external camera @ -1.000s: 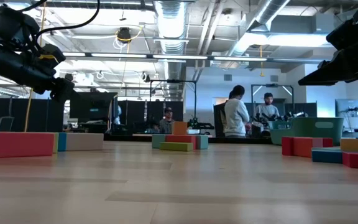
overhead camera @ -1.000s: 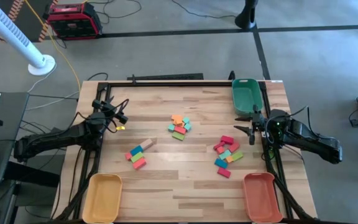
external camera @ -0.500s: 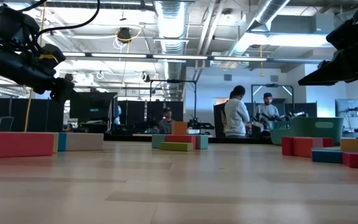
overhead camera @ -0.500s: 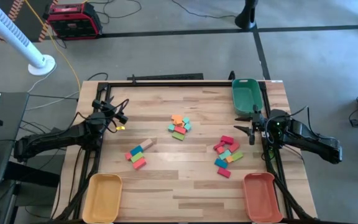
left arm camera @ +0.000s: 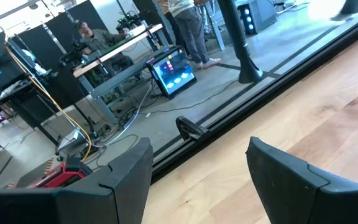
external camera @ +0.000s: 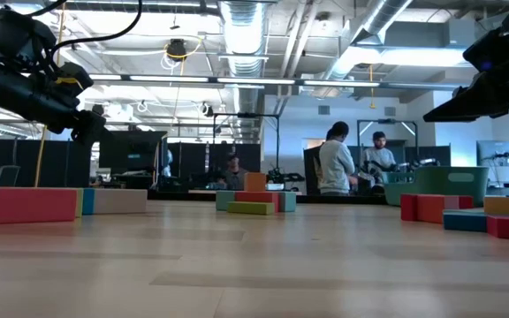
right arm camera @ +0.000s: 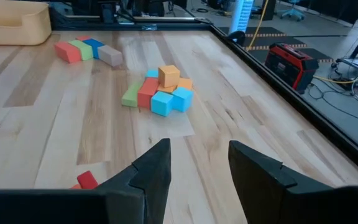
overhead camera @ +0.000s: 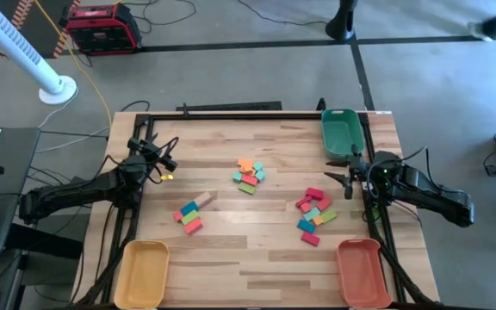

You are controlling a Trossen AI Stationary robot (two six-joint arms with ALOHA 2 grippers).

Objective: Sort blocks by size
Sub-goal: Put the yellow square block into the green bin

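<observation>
The blocks lie in three loose clusters on the wooden table: a middle heap, a short row nearer the left arm, and a scatter near the right arm, between the green tray and the orange tray (a yellow tray sits at the left near corner). The left gripper hangs over the table's left edge, fingers parted and empty. The right gripper hovers beside the scatter, also parted, holding nothing.
</observation>
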